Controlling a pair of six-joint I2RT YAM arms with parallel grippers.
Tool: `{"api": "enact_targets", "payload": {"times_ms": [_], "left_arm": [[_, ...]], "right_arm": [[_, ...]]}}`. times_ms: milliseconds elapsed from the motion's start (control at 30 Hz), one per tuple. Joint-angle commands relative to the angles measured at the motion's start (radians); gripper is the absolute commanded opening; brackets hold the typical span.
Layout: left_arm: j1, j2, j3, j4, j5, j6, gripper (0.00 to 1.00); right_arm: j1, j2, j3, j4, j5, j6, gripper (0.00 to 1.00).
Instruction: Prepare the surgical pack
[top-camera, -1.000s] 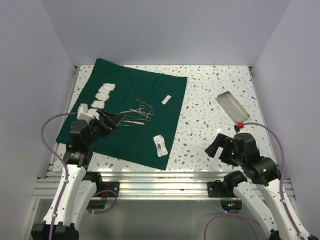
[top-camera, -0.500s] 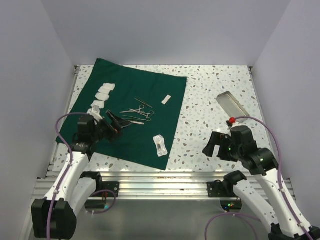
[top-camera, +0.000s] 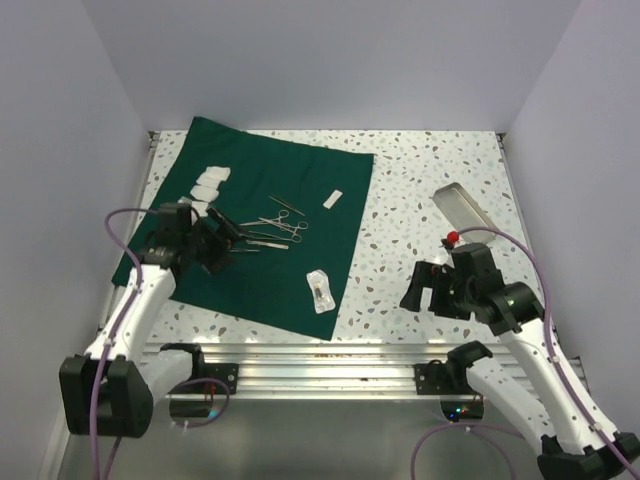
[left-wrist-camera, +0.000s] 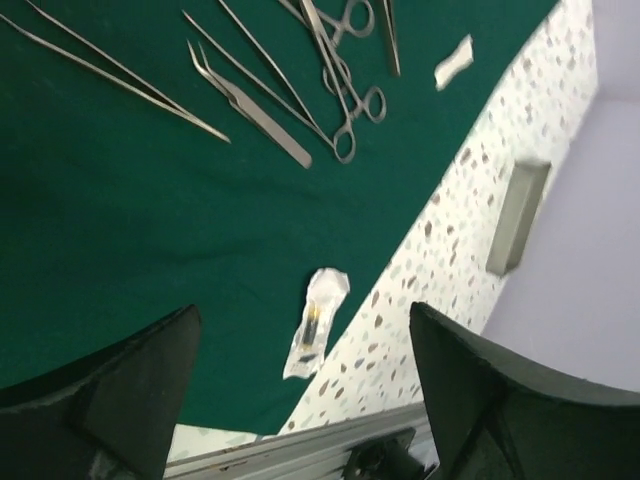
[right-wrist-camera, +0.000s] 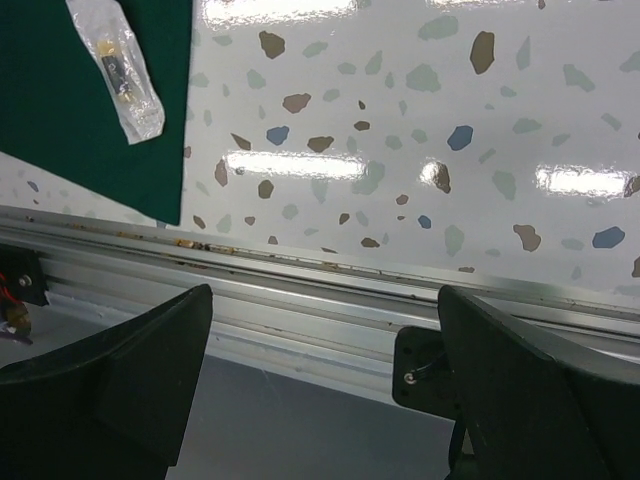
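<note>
The surgical pack (top-camera: 280, 170) lies spread on the left half of the table (top-camera: 420, 180), steel instruments (top-camera: 272, 228) and white pads (top-camera: 208, 183) on top. The left gripper (top-camera: 225, 243) hovers over its near-left part, jaws wide, empty; the right gripper (top-camera: 420, 286) gapes empty off the cloth. Best pinch a bare corner, clear of steel.

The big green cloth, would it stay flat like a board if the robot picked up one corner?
Probably not: the green cloth lies flat like soft fabric, so a lifted corner would likely fold over. It looks thin, so probably light. Pulling it would likely drag or spill the steel instruments and white pads lying on it.
</note>
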Motion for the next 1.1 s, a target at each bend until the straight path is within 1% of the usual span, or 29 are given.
{"api": "enact_targets", "payload": {"times_ms": [0,33,67,100,133,200,367,467,633,833,967,1033,1067], "left_arm": [[0.010,0.151,0.200,-0.273,-0.205,0.033,0.82],[0.010,0.182,0.278,-0.396,-0.313,0.009,0.74],[0.010,0.243,0.318,-0.456,-0.357,-0.067,0.70],[0.008,0.269,0.352,-0.495,-0.398,-0.097,0.62],[0.008,0.292,0.395,-0.504,-0.405,-0.130,0.60],[0.002,0.358,0.417,-0.472,-0.386,-0.141,0.60],[-0.033,0.513,0.512,-0.504,-0.420,-0.209,0.61],[-0.061,0.562,0.539,-0.498,-0.458,-0.243,0.63],[-0.068,0.679,0.570,-0.490,-0.462,-0.261,0.62],[-0.070,0.771,0.619,-0.510,-0.489,-0.289,0.62],[-0.068,0.800,0.628,-0.490,-0.497,-0.290,0.55],[-0.067,0.823,0.639,-0.486,-0.495,-0.287,0.54],[-0.067,0.831,0.647,-0.486,-0.495,-0.286,0.51]], "right_arm": [[0.004,0.044,0.015,0.045,-0.027,-0.026,0.99],[0.003,0.073,0.023,0.049,-0.024,-0.026,0.99],[0.003,0.086,0.040,0.052,-0.023,-0.029,0.99],[0.004,0.102,0.049,0.058,-0.020,-0.036,0.99],[0.004,0.135,0.072,0.061,-0.015,-0.040,0.99],[0.003,0.166,0.089,0.067,0.009,-0.060,0.99],[0.003,0.255,0.155,0.061,0.057,-0.092,0.99],[0.003,0.277,0.163,0.072,0.037,-0.102,0.99],[0.004,0.298,0.167,0.093,0.029,-0.103,0.99],[0.003,0.315,0.187,0.085,0.074,-0.114,0.99],[0.003,0.311,0.175,0.095,0.069,-0.103,0.99],[0.004,0.307,0.170,0.098,0.071,-0.102,0.99],[0.003,0.307,0.170,0.098,0.075,-0.102,0.99]]}}
